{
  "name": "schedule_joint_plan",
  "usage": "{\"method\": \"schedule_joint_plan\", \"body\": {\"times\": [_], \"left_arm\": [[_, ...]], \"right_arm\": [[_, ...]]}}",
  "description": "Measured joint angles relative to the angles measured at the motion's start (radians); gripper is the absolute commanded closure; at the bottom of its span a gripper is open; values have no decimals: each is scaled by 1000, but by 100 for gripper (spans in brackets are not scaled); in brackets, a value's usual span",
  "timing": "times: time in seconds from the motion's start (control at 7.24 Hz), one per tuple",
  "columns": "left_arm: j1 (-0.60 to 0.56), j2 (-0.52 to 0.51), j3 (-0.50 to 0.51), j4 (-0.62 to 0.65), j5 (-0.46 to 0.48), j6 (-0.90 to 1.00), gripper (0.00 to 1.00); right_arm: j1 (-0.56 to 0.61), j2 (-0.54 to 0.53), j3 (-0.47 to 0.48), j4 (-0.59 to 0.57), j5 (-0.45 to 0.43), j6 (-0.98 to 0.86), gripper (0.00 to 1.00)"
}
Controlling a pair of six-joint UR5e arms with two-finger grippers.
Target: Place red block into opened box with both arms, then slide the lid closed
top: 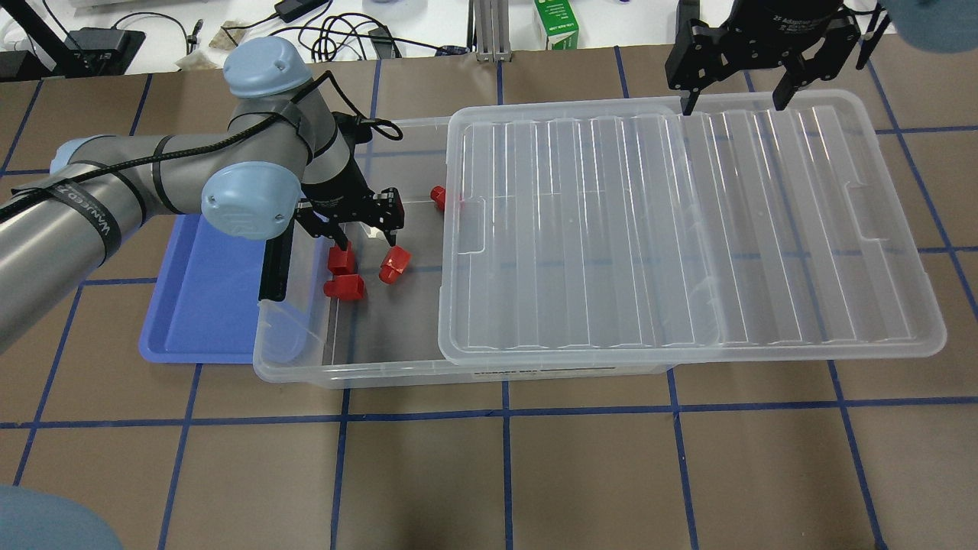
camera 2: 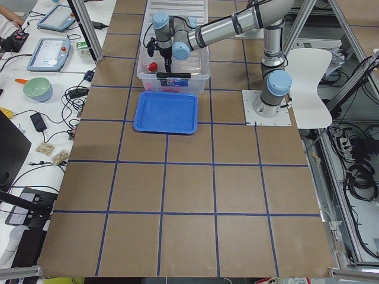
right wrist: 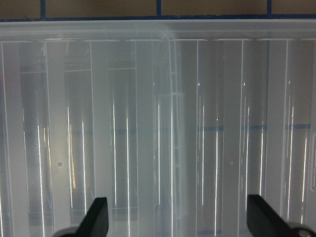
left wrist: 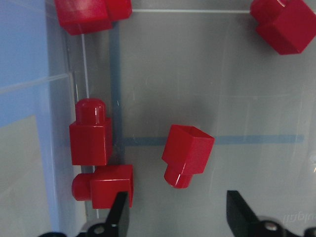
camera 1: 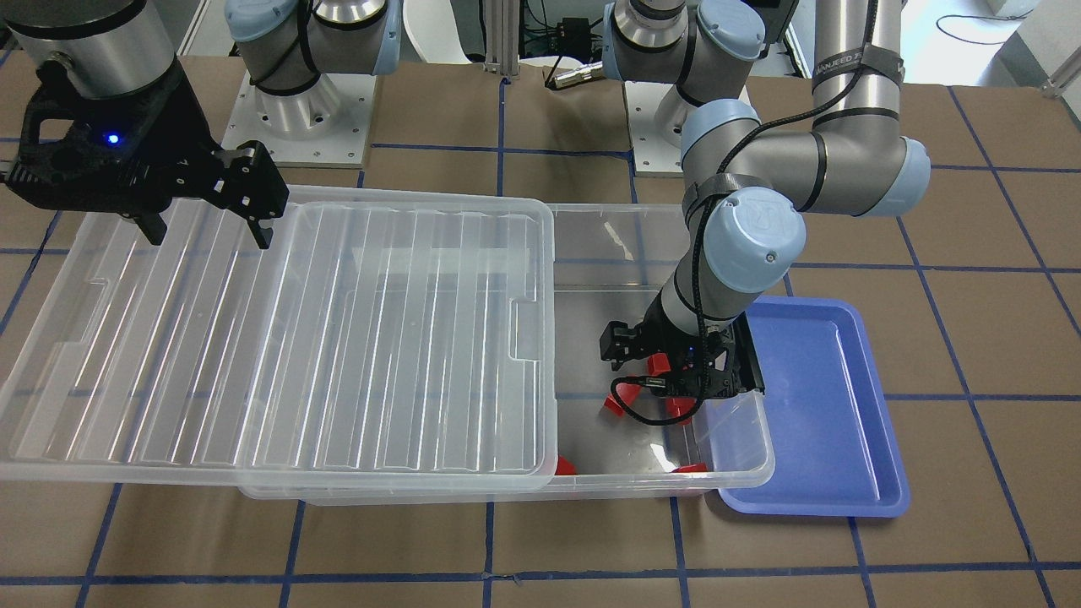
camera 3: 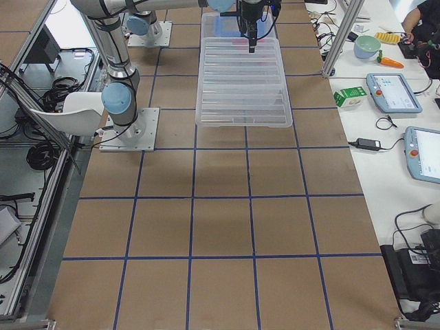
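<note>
The clear box lies across the table with its left end uncovered. Its ribbed lid is slid toward the robot's right and overhangs that end. Several red blocks rest on the box floor, among them a red block lying loose just ahead of my left gripper. That gripper is open and empty, lowered inside the box above the blocks. My right gripper hangs open high over the middle of the lid, holding nothing.
An empty blue tray lies against the box's open end, under the left arm. A black latch bar sits on that end wall. One red block lies by the far wall, near the lid's edge.
</note>
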Motion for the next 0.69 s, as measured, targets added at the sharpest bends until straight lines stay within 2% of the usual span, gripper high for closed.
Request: {"method": "schedule_joint_plan", "body": {"times": [0.28, 0.69], "left_arm": [[18, 41, 91, -67, 8, 10, 0], [36, 113, 308, -349, 15, 39, 0]], "right_arm": [[0, 0, -1, -1, -1, 2, 0], [0, 0, -1, -1, -1, 3, 0]]}}
